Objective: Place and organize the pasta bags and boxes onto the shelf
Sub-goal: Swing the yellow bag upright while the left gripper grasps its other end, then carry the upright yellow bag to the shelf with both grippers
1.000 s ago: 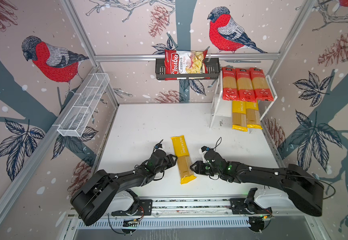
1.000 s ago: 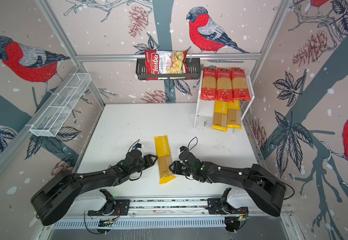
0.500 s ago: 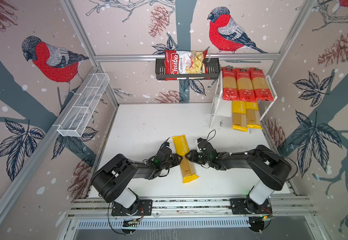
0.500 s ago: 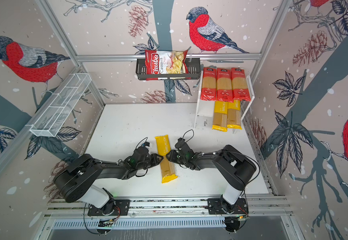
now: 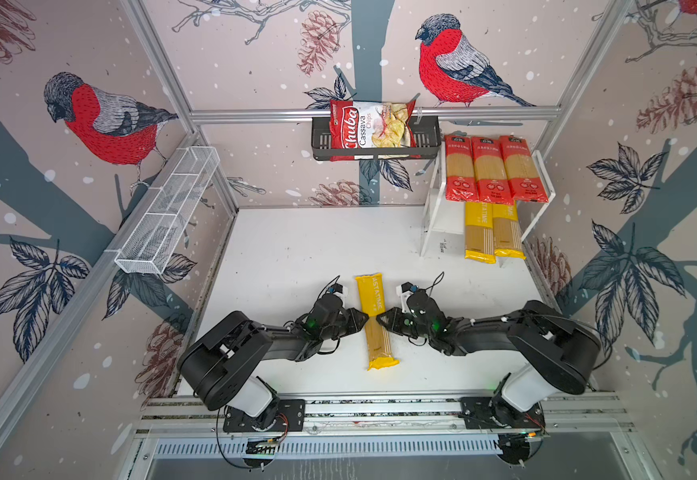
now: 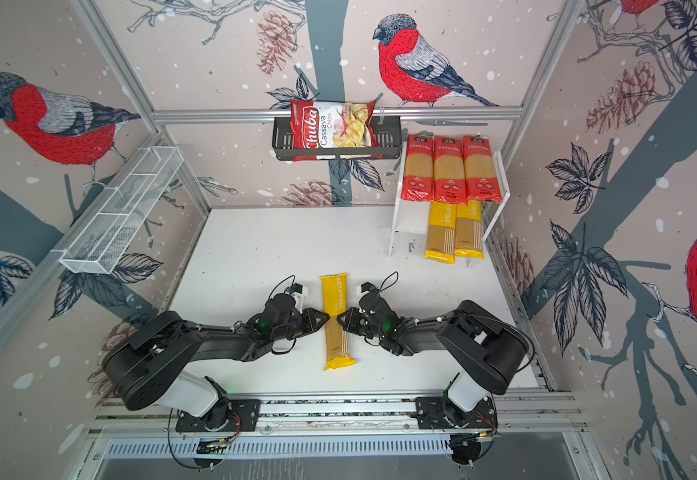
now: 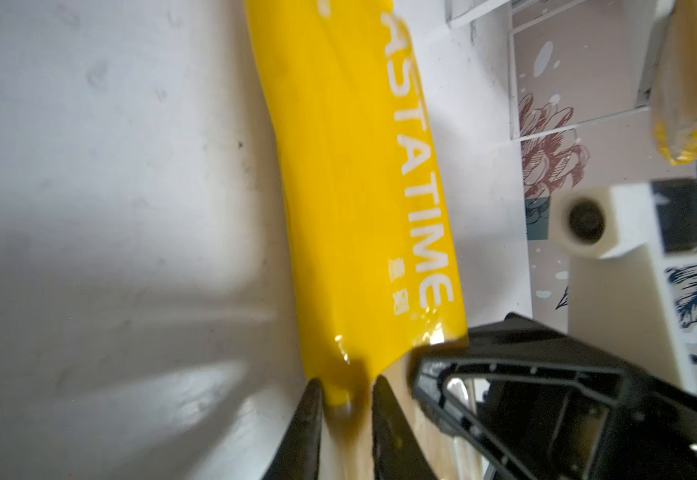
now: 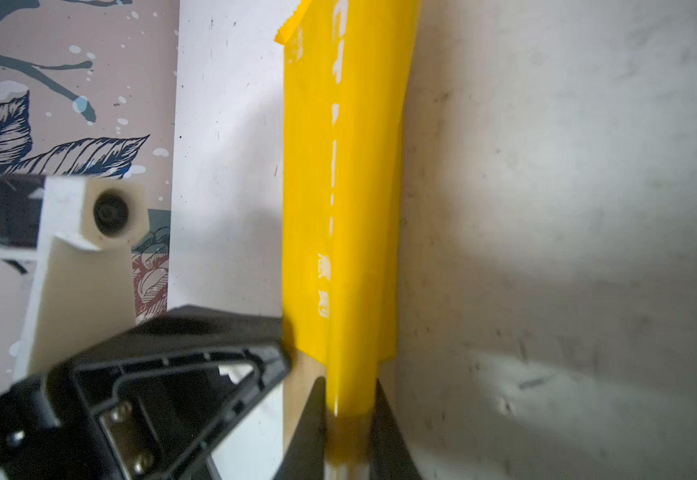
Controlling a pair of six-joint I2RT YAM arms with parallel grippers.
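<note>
White worktop (image 5: 297, 249) in a cell lined with bullfinch wallpaper. One yellow PASTATIME spaghetti pack (image 5: 374, 328) lies flat on it, well apart from the white two-tier shelf (image 5: 442, 232), on the side toward the arm bases. The left gripper (image 5: 364, 321) and right gripper (image 5: 380, 322) meet the pack from its opposite long sides. In the wrist views, the left fingers (image 7: 309, 424) and right fingers (image 8: 384, 424) are each clamped on a pack edge. Three red-ended spaghetti packs (image 5: 490, 170) lie side by side on the shelf's upper board, and two yellow PASTATIME packs (image 5: 480, 232) lie on its lower board.
</note>
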